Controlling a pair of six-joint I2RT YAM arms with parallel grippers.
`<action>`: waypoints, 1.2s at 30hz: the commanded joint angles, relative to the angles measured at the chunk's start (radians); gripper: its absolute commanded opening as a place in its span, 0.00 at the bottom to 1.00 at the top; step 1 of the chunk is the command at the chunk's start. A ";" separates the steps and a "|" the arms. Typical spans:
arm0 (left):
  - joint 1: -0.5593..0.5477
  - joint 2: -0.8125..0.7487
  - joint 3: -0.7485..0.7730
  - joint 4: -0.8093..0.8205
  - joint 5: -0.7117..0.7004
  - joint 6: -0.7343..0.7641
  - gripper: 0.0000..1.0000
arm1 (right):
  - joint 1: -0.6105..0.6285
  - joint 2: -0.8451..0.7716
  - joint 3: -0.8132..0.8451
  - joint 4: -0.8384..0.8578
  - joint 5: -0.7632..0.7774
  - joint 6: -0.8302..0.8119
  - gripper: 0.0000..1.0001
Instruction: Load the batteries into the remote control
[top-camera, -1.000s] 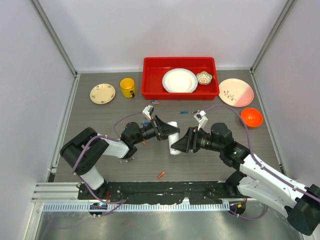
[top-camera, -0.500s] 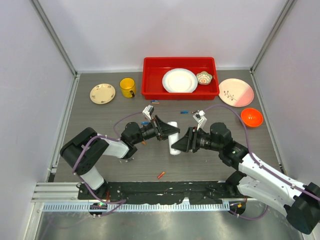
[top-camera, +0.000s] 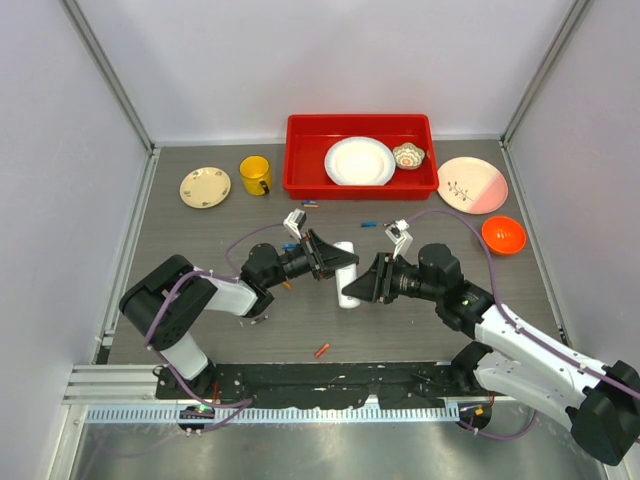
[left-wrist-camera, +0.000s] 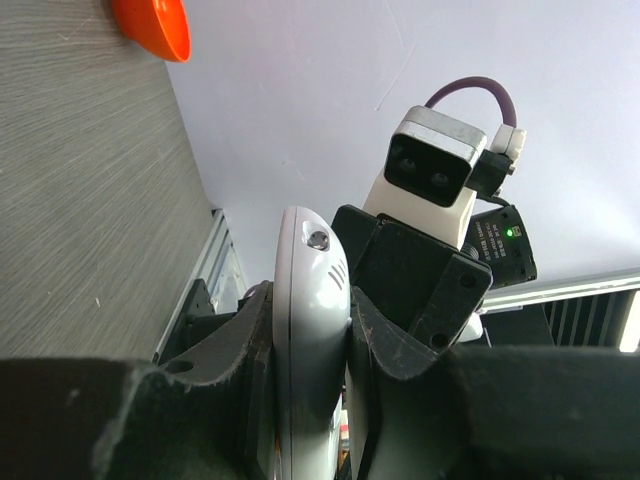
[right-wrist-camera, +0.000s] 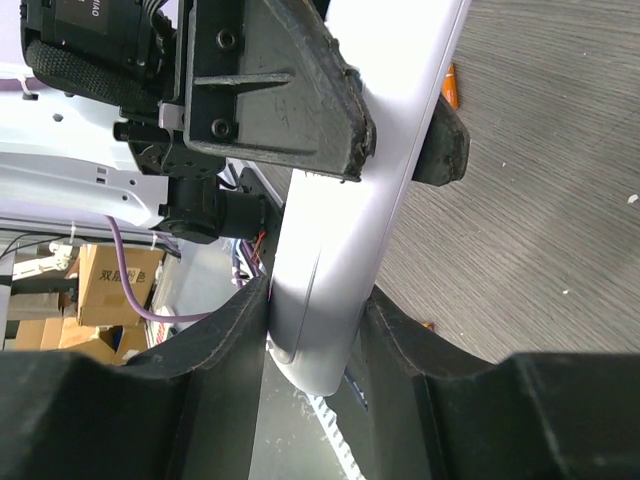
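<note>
The white remote control (top-camera: 346, 270) is held above the table's middle between both arms. My left gripper (top-camera: 337, 260) is shut on its upper part; in the left wrist view the remote control (left-wrist-camera: 305, 320) is clamped edge-on between the fingers of the left gripper (left-wrist-camera: 312, 300). My right gripper (top-camera: 357, 290) holds the lower end, and in the right wrist view both fingers of that gripper (right-wrist-camera: 320, 300) press on the remote control (right-wrist-camera: 370, 180). Loose batteries lie on the table: an orange one (top-camera: 321, 350) near the front, blue ones (top-camera: 370, 224) behind the arms.
A red tray (top-camera: 300, 155) at the back holds a white plate (top-camera: 359, 161) and a small bowl (top-camera: 408, 155). A yellow mug (top-camera: 255, 175) and cream plate (top-camera: 205, 187) stand back left. A pink plate (top-camera: 472, 184) and orange bowl (top-camera: 503, 234) are back right.
The right gripper's jaws have closed in onto the lower end of the remote control. The left gripper keeps its grip, and both arms have barely shifted.
</note>
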 joint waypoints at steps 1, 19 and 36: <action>-0.012 -0.033 0.029 0.257 0.018 -0.011 0.00 | 0.001 0.013 0.000 0.069 -0.013 -0.007 0.29; -0.012 -0.031 0.032 0.257 0.016 0.003 0.00 | 0.001 -0.010 -0.013 0.114 -0.022 0.042 0.24; -0.014 -0.046 0.034 0.257 0.006 0.014 0.00 | -0.023 -0.077 -0.049 0.158 -0.054 0.104 0.53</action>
